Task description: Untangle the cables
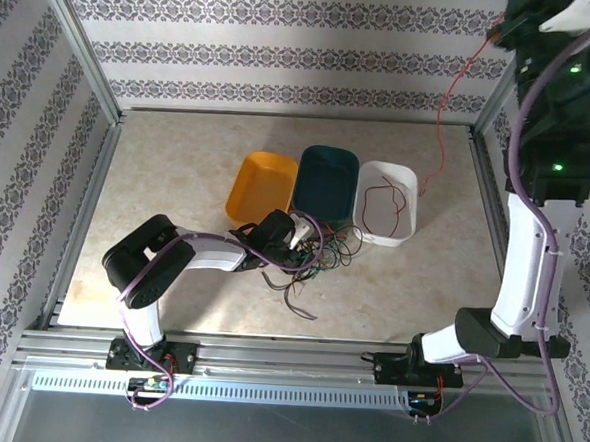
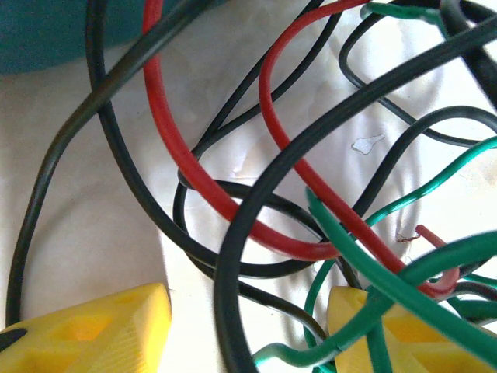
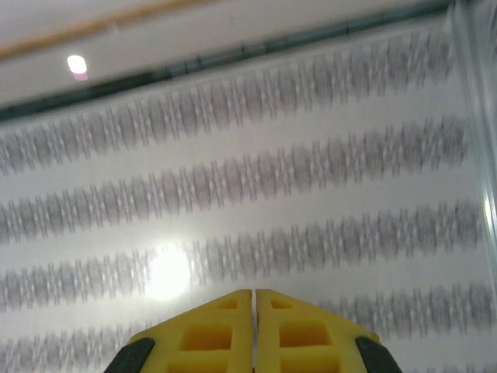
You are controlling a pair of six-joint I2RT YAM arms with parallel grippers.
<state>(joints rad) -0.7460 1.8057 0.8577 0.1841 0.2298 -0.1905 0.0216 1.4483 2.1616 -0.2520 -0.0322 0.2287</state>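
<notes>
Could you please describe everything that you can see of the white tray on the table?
The white tray is a shallow, rounded-rectangle bin, plastic by its look, upright and slightly skewed on the table. It is the rightmost of three, its left wall against the teal tray. A thin red cable lies looped inside. The cable tangle lies off its near left corner.

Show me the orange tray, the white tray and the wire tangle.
orange tray [image 1: 260,186]: top external view, bare floor.
white tray [image 1: 386,238]: top external view, near wall.
wire tangle [image 1: 329,251]: top external view, middle loops.
</notes>
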